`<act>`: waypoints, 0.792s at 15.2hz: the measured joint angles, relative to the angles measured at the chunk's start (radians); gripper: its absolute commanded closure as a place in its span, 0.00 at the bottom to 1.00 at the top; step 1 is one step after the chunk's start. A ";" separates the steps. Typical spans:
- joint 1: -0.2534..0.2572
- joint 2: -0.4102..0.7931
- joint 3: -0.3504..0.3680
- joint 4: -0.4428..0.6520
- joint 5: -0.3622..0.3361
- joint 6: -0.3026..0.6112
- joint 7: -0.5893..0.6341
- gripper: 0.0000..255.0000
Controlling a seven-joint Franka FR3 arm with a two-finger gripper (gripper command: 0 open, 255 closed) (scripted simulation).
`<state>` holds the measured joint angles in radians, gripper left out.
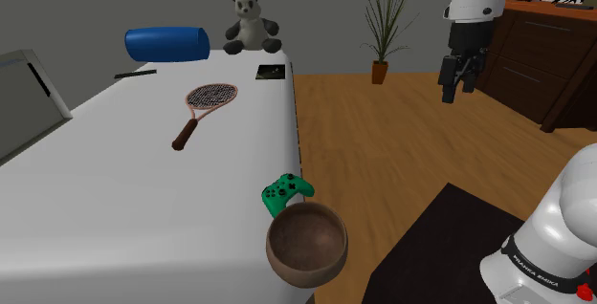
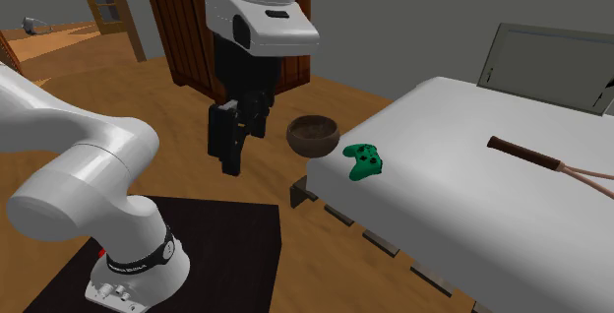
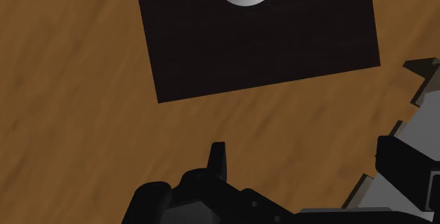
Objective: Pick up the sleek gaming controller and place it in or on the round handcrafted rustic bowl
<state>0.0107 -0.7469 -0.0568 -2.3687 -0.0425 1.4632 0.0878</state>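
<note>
A green gaming controller (image 1: 287,192) (image 2: 364,160) lies near the corner of a white bed (image 1: 143,187) (image 2: 472,213). Close beside it, at that corner, stands a round brown bowl (image 1: 306,243) (image 2: 313,134) with nothing in it. My black gripper (image 1: 457,75) (image 2: 234,136) (image 3: 303,159) hangs open and holds nothing. It is high above the wooden floor, well off to the shoulder view's right of the bed and apart from both objects. In the wrist view it looks down on the floor and my dark stand (image 3: 261,39).
A tennis racket (image 1: 201,109) (image 2: 536,156) lies mid-bed. A panda toy (image 1: 251,23) and a blue bolster (image 1: 165,43) sit at the bed's far end. A potted plant (image 1: 383,30) and a wooden dresser (image 1: 541,58) stand beyond the gripper.
</note>
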 measured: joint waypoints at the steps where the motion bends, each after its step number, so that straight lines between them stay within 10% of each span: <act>1: 0.000 0.000 0.000 0.000 0.000 0.000 0.000 0.00; 12: 0.045 0.060 0.246 -0.094 0.155 0.204 0.345 0.00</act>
<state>0.0559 -0.6865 0.1892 -2.4628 0.1123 1.6672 0.4330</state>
